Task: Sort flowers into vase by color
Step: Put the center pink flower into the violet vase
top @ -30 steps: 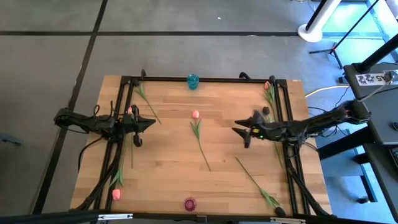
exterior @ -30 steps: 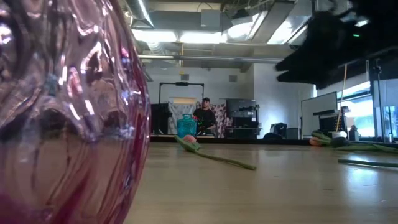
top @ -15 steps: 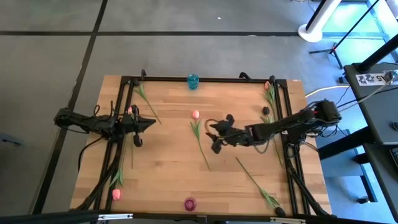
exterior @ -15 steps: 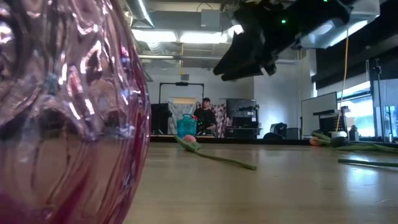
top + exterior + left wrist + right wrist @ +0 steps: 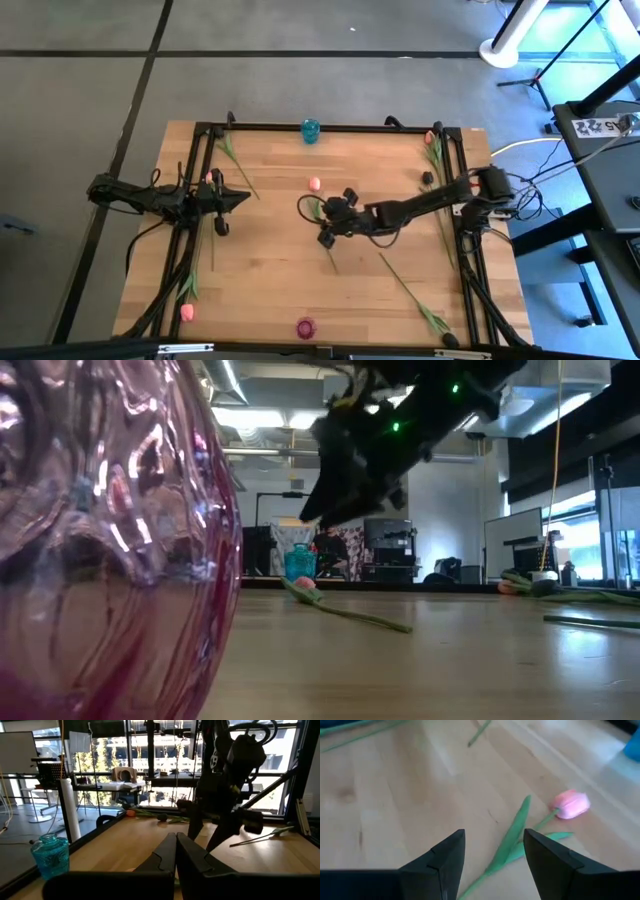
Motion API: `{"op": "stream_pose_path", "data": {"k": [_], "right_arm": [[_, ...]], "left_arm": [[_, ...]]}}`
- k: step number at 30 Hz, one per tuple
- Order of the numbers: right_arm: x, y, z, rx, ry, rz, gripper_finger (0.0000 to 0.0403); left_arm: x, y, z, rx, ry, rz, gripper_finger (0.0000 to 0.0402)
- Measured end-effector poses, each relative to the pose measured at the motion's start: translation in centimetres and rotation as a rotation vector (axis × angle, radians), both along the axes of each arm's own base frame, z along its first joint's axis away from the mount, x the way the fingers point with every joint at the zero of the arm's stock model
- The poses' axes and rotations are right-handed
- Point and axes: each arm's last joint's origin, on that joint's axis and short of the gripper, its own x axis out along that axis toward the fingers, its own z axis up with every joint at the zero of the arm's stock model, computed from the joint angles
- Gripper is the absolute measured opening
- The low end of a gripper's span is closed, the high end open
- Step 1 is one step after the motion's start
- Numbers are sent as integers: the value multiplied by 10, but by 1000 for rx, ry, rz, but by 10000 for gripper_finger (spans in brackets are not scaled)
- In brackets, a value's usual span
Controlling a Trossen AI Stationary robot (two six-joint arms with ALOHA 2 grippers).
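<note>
A pink-headed tulip (image 5: pixel 314 184) lies flat at the table's middle, its green stem (image 5: pixel 328 250) running toward the near edge. My right gripper (image 5: pixel 322 212) hovers open just above its leaves; in the right wrist view the fingers stand on either side of the leaves (image 5: pixel 512 837), with the pink head (image 5: pixel 571 804) ahead. In the low view the right gripper (image 5: pixel 315 510) hangs above the tulip (image 5: pixel 345 614). A teal vase (image 5: pixel 311 130) stands at the far edge and a pink vase (image 5: pixel 305 327) at the near edge. My left gripper (image 5: pixel 243 197) waits shut at the left side.
More tulips lie about: pink heads at the left (image 5: pixel 209 177), near-left corner (image 5: pixel 186 312) and far-right corner (image 5: pixel 430 137), a dark head (image 5: pixel 427 177) at the right, and a long stem (image 5: pixel 405 288) toward the near right. Black frame rails (image 5: pixel 200 160) border the table.
My right arm has reached from the table's right side toward the middle and come down over the middle pink tulip. The tulip has stayed where it lay.
</note>
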Motion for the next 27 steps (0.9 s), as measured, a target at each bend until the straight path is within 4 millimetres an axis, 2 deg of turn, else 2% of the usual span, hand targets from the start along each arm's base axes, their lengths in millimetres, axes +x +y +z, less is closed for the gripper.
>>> {"op": "stream_pose_path", "data": {"k": [4, 9, 13, 18, 22, 27], "right_arm": [[7, -8, -18, -31, 22, -60, 203], [17, -32, -42, -20, 27, -114, 203], [22, -50, -45, 11, -27, -183, 219], [27, -68, -49, 33, -16, -186, 240], [33, -71, -60, 34, 25, -176, 226], [39, -71, -69, 17, 42, -192, 190]], "left_arm": [[0, 0, 0, 0, 0, 0, 4], [0, 0, 0, 0, 0, 0, 4], [0, 0, 0, 0, 0, 0, 4], [0, 0, 0, 0, 0, -1, 4], [0, 0, 0, 0, 0, -1, 4], [0, 0, 0, 0, 1, -1, 4]]}}
